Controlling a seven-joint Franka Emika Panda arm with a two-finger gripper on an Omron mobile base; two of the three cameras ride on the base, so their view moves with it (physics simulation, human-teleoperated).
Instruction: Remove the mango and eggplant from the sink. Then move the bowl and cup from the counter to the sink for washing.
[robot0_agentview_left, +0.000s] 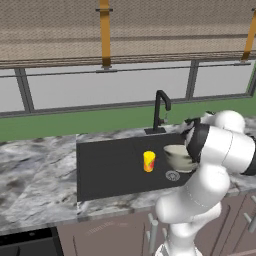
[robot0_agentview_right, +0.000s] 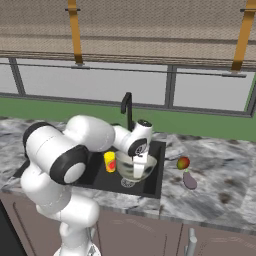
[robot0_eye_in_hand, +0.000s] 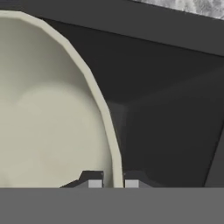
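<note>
1. The bowl (robot0_agentview_right: 135, 166), wide and pale greenish-beige, sits at mid-frame of the right base view over the sink's right part, above the drain, its rim slightly tilted.
2. The cup (robot0_agentview_left: 148, 161), yellow with red-orange marks, stands upright in the sink (robot0_agentview_left: 110, 170) just left of the bowl.
3. The mango (robot0_agentview_right: 183, 163), red and green, lies right of centre on the counter (robot0_agentview_right: 220, 175).
4. The eggplant (robot0_agentview_right: 190, 180) lies just below the mango.

Smooth matt bowl (robot0_eye_in_hand: 48, 113) (ceramic-looking), dark matt sink (robot0_eye_in_hand: 175, 109), veined marble counter (robot0_agentview_right: 215, 175).
</note>
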